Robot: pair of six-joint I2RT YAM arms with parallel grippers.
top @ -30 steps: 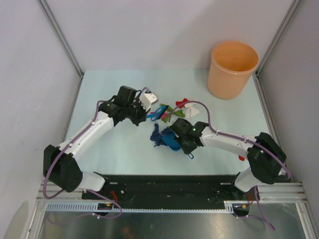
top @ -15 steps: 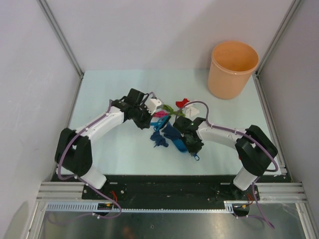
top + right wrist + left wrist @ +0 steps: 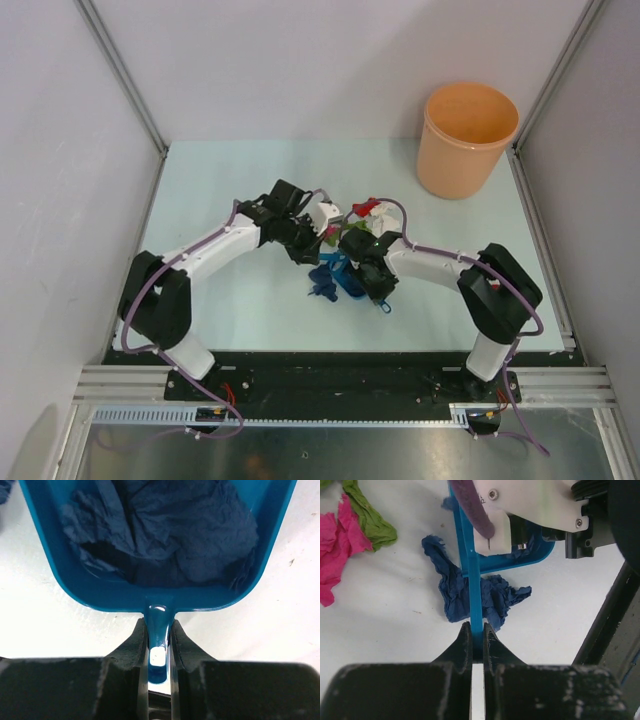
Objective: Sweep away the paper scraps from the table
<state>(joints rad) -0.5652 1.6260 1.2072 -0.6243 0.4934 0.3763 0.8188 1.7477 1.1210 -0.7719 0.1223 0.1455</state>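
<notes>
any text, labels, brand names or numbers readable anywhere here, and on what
None can be read in any view.
orange bucket: plain, no label.
blue dustpan: no printed or moulded mark shows.
blue strip tool: bare.
white plate seen from the left wrist: only screws, no print.

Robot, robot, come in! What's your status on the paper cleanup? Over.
Left claw shut on thin blue sweeper, right claw shut on blue dustpan. Dark blue wad in pan. Pink scrap, green scrap loose on table.
</notes>
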